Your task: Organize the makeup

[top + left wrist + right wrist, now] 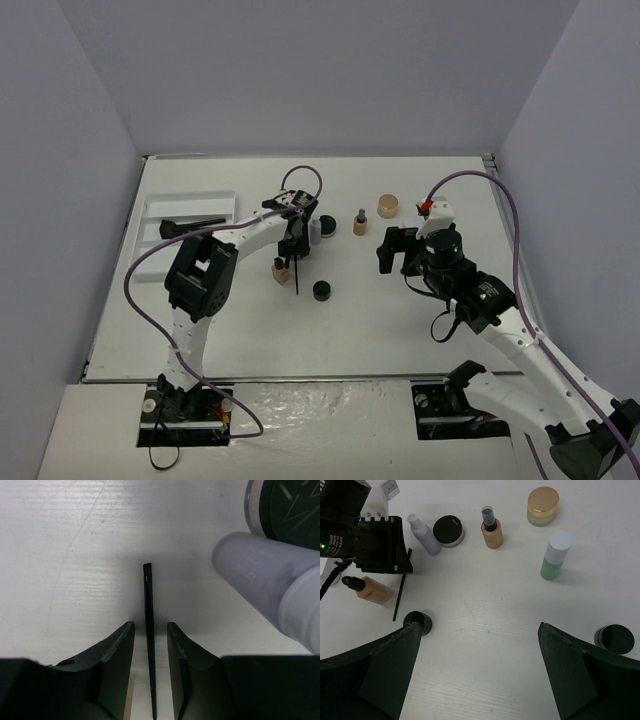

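well, the thin black pencil (149, 630) is lying flat on the tabletop (70, 555), just beside the lilac bottle (260, 575) and near a black pot (292, 505). my left jaws are straddling it, a little apart and touching neither side. my right jaws are hanging wide apart, holding nothing. i'm judging the pencil thin enough to roll or slip under a pinch, and the jaw nearest the bottle could nudge it.

left gripper (150, 630) points down near tabletop (400, 330) centre, jaws narrowly parted; right gripper (479, 630) hovers toward right edge, jaws wide
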